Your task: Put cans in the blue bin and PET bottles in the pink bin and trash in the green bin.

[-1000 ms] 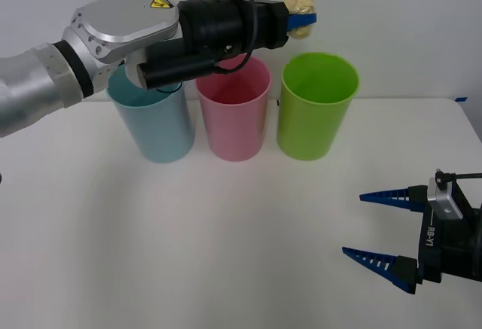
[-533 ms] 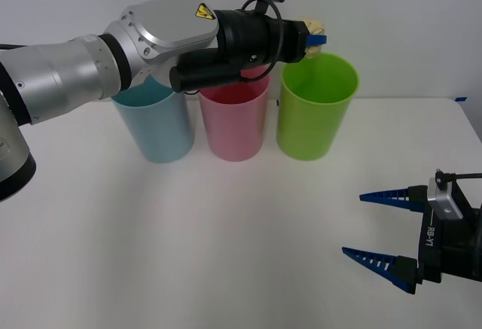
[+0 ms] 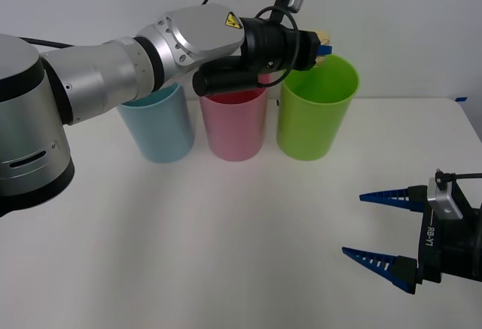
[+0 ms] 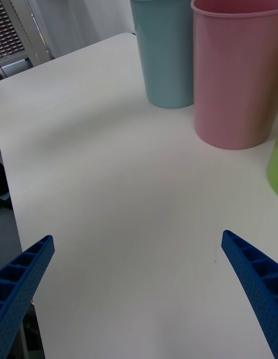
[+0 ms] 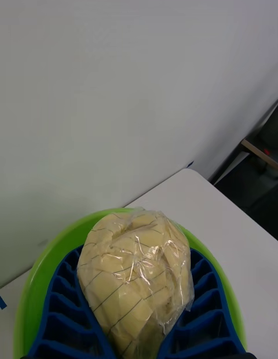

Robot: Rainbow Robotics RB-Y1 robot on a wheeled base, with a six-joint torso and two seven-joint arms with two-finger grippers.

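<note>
Now advanced from short of the rim to directly over the green bin [image 3: 316, 107] at the tabletop's far edge, the left gripper [image 3: 322, 45] remains clamped on the trash [image 5: 136, 275], release pending, while the right gripper [image 3: 385, 231] waits spread apart near the front right corner.

Front view: you look from above arms, forward and down at table [image 3: 188, 254], wall behind, three bins in row at far side.

Right wrist view: you look low across tabletop from near the right gripper [image 4: 139, 289], toward blue bin [image 4: 165, 46] and pink bin [image 4: 234, 69]; shares both with front view.

Left wrist view: you sit very close above green bin [image 5: 35, 278], facing wall; shares that bin's rim with front view.
</note>
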